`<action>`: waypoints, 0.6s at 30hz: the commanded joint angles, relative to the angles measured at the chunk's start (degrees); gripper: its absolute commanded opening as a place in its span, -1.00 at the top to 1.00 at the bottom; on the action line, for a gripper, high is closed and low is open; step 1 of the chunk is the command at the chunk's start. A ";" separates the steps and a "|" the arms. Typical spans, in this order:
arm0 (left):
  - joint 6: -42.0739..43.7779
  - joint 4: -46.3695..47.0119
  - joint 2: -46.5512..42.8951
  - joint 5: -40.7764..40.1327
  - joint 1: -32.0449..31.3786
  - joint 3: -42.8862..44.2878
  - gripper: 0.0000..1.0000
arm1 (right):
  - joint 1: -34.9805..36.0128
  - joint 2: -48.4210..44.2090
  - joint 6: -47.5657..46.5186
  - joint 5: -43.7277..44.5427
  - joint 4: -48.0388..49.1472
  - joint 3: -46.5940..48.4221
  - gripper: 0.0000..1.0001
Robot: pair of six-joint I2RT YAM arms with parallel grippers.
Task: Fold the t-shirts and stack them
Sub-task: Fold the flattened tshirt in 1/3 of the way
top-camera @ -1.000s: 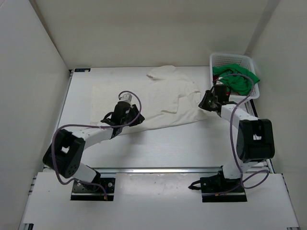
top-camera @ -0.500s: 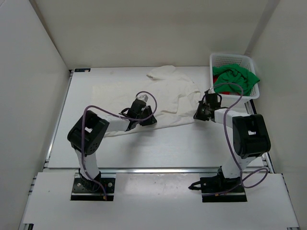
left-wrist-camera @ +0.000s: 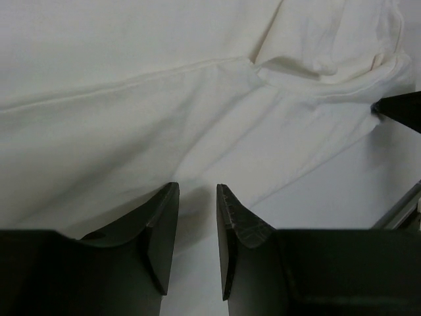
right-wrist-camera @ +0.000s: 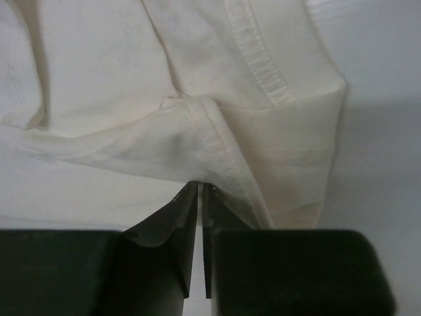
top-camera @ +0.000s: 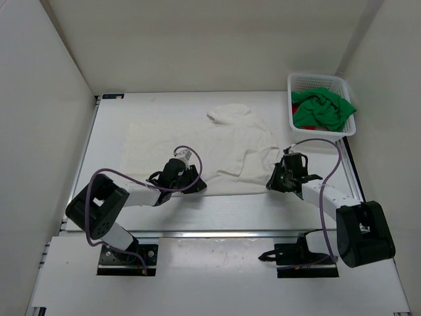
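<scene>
Both arms crouch low over the table (top-camera: pixel 263 205), elbows out and forearms angled inward. The left gripper (left-wrist-camera: pixel 197 192), its jaws narrowly parted, is at the near hem of the white t-shirt (top-camera: pixel 217 146), which lies spread mid-table. The right gripper (right-wrist-camera: pixel 199 188), almost closed, nips the same hem at its right corner. The green t-shirt (top-camera: pixel 322 108) lies heaped in the basket (top-camera: pixel 316 78).
</scene>
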 commanded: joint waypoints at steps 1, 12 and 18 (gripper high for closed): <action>-0.49 -6.87 -2.61 -0.85 -1.91 -1.34 0.18 | 0.95 -4.49 -0.39 4.54 -6.70 2.06 0.81; 2.23 -10.82 -8.50 -0.41 1.86 4.12 0.12 | 15.71 7.69 -1.97 -1.17 4.35 15.07 0.55; 3.55 -11.53 -13.77 1.87 9.93 -2.19 0.06 | 14.58 17.03 -0.92 -4.06 7.35 18.68 0.45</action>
